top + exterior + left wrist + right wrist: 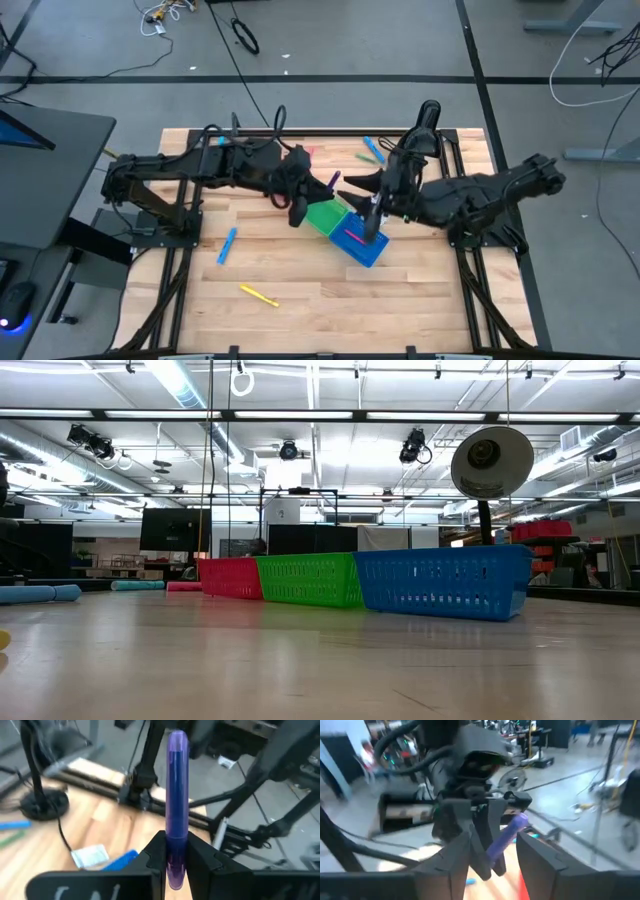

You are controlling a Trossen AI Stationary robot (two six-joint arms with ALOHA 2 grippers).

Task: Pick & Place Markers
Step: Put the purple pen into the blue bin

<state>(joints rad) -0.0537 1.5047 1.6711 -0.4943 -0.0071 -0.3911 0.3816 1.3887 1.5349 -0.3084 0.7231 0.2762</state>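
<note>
The purple marker (177, 805), light, stiff and slick, is clamped low in the left gripper (176, 862) jaws; the right gripper (492, 852) jaws stand apart just short of it, above the green bin (325, 215).

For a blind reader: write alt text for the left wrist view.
The left pincer is shut on a purple marker that stands up between its dark fingers. Behind it lie the wooden table, a blue marker, and dark arm parts.

Overhead looks down; low view level; both show bins (330, 580).
</note>
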